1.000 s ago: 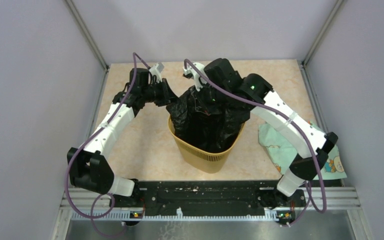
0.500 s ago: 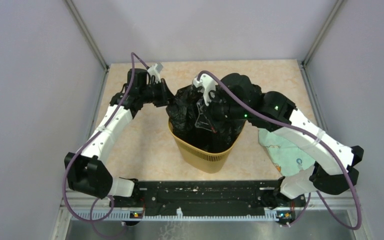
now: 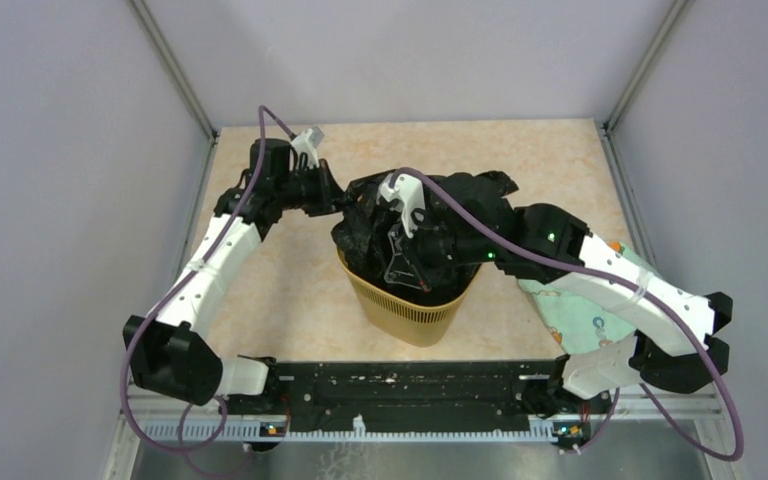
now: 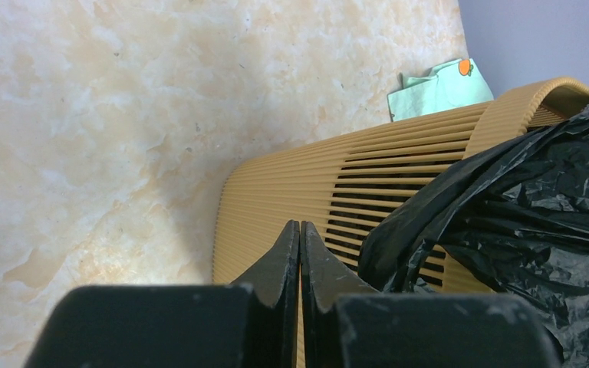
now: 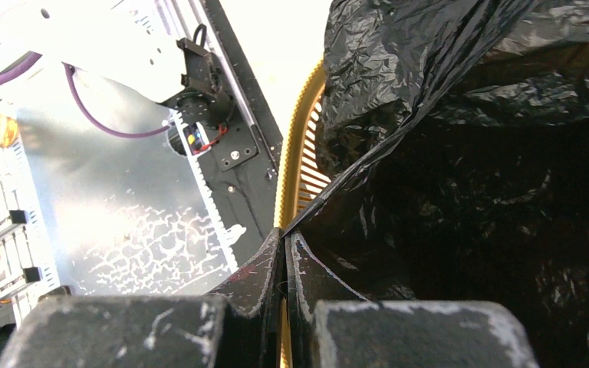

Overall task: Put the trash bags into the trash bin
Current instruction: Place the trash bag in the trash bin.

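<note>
Top: thin glossy black plastic bag point(image 3: 360, 232) mounded over mustard-yellow slotted plastic bin point(image 3: 410, 318), partly inside, flaps spilling past the rim | Left wrist: left gripper point(image 4: 300, 238) closed in the air beside the bag, no film visible between its fingers | Right wrist: right gripper point(image 5: 285, 245) pinches the bag edge at the rim | Step: stuffing; next likely calls for pulling the bag edge over the front rim.

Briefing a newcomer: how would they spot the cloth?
On the beige marbled tabletop, right of the mustard-yellow slotted plastic bin, a patterned cloth lies partly under the right arm. Unlike the glossy black plastic bag, it is pale green.
</note>
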Controlling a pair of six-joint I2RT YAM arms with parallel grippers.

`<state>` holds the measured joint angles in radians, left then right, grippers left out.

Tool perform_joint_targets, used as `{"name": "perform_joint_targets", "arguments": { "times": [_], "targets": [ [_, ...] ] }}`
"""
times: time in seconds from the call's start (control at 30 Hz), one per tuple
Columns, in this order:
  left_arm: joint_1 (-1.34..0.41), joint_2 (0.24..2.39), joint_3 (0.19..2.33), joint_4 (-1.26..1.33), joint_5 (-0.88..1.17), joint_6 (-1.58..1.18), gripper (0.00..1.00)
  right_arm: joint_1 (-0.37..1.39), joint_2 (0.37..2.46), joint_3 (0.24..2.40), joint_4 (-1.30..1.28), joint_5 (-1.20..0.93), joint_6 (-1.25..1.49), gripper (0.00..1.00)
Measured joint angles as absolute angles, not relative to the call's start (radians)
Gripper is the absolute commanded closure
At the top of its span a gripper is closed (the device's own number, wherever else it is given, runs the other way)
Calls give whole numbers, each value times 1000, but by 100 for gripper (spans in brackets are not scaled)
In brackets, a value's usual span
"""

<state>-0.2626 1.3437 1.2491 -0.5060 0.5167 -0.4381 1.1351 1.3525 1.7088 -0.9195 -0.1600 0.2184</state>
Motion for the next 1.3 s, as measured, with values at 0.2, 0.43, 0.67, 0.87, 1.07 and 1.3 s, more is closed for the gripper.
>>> {"name": "perform_joint_targets", "arguments": {
  "times": [0.2,0.43,0.67,0.87,1.07,1.3],
  "targets": [
    [-263,1305,1249,-547,495,-418,95,1177,1351,1686,-920,-157,238,100],
    [-263,1263,1243,-569,430,-398,95,1245,1342,1659,-912,-141,263,100],
    [-263,1227,1213,-591,388,-394,87,1289,1337,1601,-909,-89,293,100],
    [-263,1174,1238,-630,374,-406,62,1310,1336,1596,-899,-36,315,100],
    [-262,1107,1361,-676,373,-437,35,1328,1336,1591,-894,26,327,100],
    [-263,1039,1460,-694,424,-454,23,1360,1336,1578,-881,78,337,100]
  ]
}}
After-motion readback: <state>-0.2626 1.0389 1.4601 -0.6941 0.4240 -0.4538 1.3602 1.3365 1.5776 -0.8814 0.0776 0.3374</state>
